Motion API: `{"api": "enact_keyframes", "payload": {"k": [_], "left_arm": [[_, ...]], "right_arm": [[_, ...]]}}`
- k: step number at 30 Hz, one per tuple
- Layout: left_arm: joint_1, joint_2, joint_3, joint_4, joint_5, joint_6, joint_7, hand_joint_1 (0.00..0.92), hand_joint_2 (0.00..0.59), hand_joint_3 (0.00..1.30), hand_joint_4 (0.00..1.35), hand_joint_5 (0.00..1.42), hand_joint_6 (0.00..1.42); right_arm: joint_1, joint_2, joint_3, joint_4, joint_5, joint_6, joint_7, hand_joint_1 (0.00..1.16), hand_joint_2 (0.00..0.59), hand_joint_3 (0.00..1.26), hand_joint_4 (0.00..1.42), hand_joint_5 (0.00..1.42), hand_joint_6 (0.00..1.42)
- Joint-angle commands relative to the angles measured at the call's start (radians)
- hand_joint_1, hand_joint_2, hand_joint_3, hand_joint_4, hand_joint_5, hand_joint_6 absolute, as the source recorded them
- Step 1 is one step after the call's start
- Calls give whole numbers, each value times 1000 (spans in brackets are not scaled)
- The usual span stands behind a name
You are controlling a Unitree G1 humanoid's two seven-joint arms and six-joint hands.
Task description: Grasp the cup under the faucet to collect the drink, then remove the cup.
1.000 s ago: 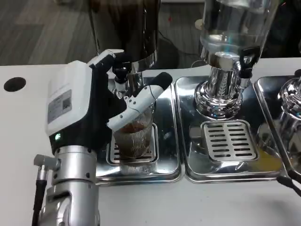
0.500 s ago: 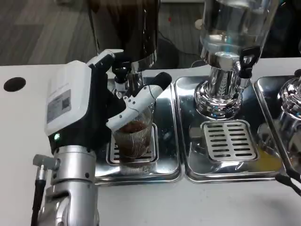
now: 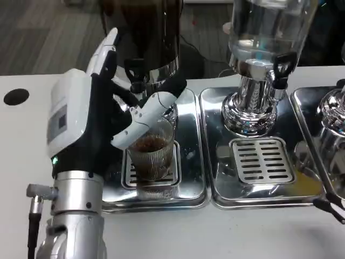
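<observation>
Under faucet (image 3: 138,81): cup (image 3: 153,156) upright, mouth up; left hand (image 3: 99,124) open, seemingly beside it.

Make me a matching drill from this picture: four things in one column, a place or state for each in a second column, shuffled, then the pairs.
Things
1. cup
2. left hand
3. middle drip grate
4. black hole in the table

Places or states
A. bare, nothing standing on it
B. far left, on the white tabletop
C. holds dark drink, stands on the left tray's grate
D. raised beside the cup, fingers spread

Pairs: 1-C, 2-D, 3-A, 4-B
</observation>
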Motion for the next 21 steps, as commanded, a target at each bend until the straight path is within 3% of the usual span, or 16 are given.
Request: {"api": "enact_keyframes", "payload": {"k": [1,7,10,15,21], "left_arm": [[24,33,-10,-22,99,6,3,0,30,192,99,405,712],[68,92,-10,-49,220,39,-83,0,24,236,140,294,556],[107,117,-6,-79,262,55,-143,0,19,237,133,261,526],[245,146,17,-161,294,33,-153,0,21,237,131,252,520],[439,156,74,-251,271,-33,-97,0,24,230,116,241,512]], "right_arm": [[-2,0,9,-12,13,10,9,474,326,119,0,24,0],[-14,-3,30,-15,85,52,41,482,306,137,12,46,0],[-28,-7,45,-15,171,97,86,516,236,157,48,79,8],[-53,-6,43,-41,264,173,144,587,160,168,76,97,56],[-83,4,43,-104,315,275,188,608,131,158,96,97,64]]}}
